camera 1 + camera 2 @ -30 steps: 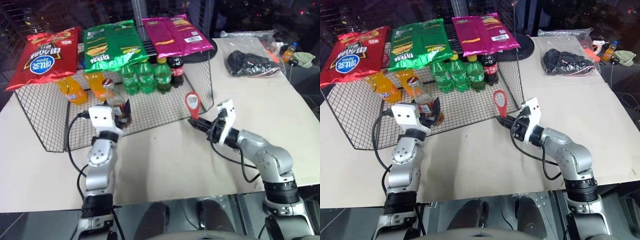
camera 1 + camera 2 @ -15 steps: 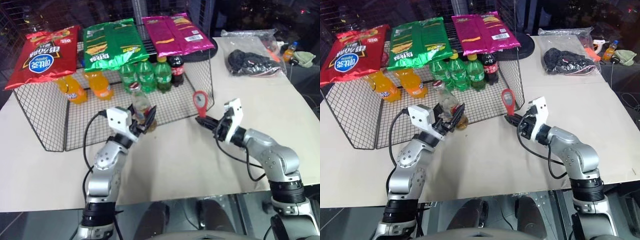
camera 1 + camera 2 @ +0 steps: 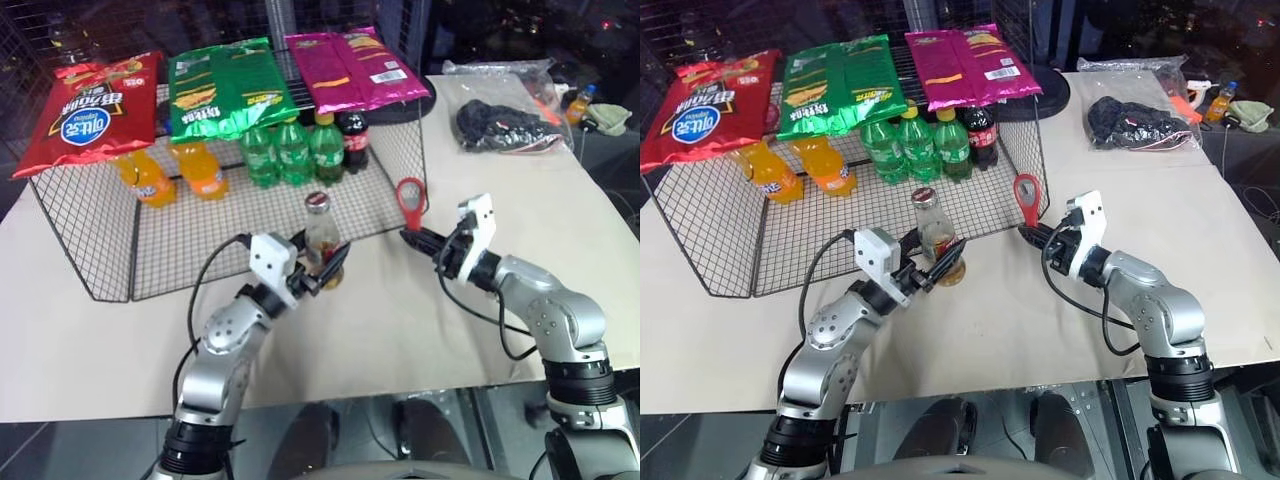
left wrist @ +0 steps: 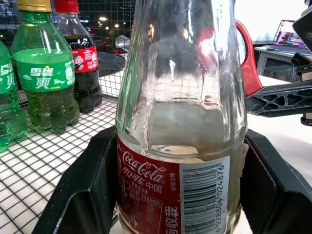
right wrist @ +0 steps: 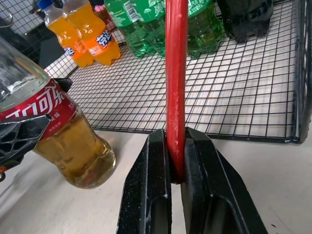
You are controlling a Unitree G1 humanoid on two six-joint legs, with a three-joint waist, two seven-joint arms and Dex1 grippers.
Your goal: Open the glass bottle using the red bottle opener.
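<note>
Glass bottle [image 3: 322,240]: upright, cap on, grasped at the label by the left pincer [image 3: 322,272] above the table [image 3: 90,330].
Red bottle opener [image 3: 410,200]: clenched by its handle in the right pincer [image 3: 413,237], ring up.
Risk: bottle may slip or tilt under leverage.

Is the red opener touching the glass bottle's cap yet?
Apart. In the left eye view, the red opener, held upright in the right gripper, stands beside the glass bottle with bare wire rack between its ring and the cap.
</note>
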